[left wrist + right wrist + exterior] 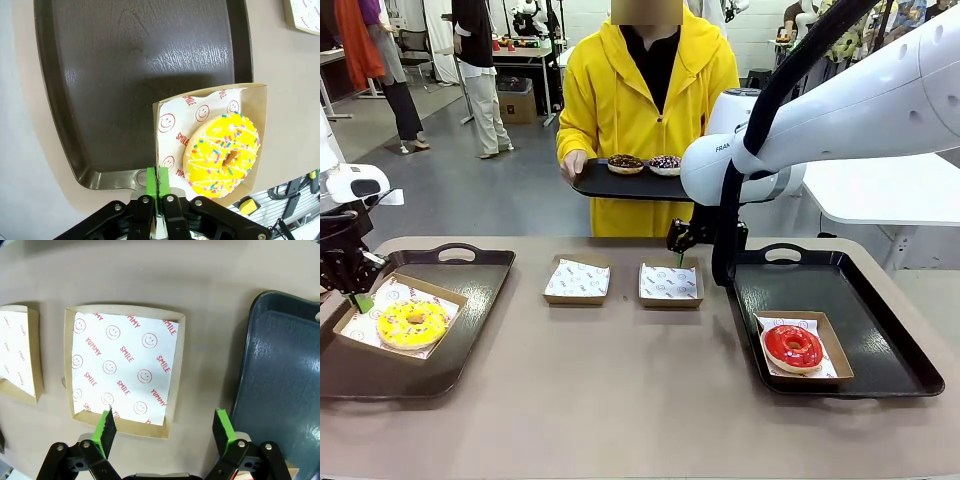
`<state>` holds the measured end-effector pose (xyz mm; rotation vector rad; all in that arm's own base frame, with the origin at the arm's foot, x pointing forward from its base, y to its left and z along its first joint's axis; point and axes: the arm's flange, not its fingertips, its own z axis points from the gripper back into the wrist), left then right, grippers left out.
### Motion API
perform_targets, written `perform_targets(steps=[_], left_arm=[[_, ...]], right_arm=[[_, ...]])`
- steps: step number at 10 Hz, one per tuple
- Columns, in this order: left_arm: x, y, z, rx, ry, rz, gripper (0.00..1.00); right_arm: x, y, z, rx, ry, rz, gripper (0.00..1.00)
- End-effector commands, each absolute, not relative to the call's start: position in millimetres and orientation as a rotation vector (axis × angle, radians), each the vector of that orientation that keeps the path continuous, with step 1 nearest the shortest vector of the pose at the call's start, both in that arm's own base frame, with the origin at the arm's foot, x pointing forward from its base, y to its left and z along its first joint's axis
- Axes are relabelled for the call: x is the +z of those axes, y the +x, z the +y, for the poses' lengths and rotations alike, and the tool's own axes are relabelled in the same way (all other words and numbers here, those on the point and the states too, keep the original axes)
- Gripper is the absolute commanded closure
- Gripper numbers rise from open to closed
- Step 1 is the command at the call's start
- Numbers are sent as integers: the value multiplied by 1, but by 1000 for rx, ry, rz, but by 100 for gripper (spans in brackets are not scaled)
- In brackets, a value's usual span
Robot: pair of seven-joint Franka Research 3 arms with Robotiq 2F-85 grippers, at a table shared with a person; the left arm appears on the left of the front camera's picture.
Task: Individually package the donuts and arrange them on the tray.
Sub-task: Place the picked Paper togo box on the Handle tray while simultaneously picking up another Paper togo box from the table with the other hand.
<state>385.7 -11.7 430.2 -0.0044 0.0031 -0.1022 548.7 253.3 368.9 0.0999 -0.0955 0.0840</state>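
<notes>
A yellow sprinkled donut [413, 323] [222, 155] lies in a paper-lined cardboard box [446, 296] [254, 100] on the left tray [470, 330] [135, 65]. My left gripper [358, 297] [157, 182] is shut on that box's edge. A red donut [793, 346] sits in its own box on the right tray [870, 300] [285, 385]. My right gripper [682, 252] [165, 429] hangs open just above an empty box [670, 283] [125, 367]. The person holds a black tray [610, 184] carrying a chocolate donut [625, 162] and a purple-white sprinkled donut [665, 162].
A second empty box [577, 280] [17, 352] lies mid-table beside the first. The person stands at the far edge. The right arm's white body crosses above the right tray's back corner. Bare tabletop [620, 400] runs along the front between the trays.
</notes>
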Motion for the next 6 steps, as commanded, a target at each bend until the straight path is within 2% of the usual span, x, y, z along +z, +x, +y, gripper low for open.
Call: perform_targets(steps=[1, 4, 6], left_arm=[[425, 388, -18, -78, -18, 20, 99], [411, 380, -18, 100, -5, 21, 99], [408, 374, -17, 131, 20, 7, 99]], right_arm=[[360, 543, 253, 38, 74, -100, 0], [337, 550, 253, 16, 74, -90, 0], [328, 557, 254, -2, 85, -83, 0]])
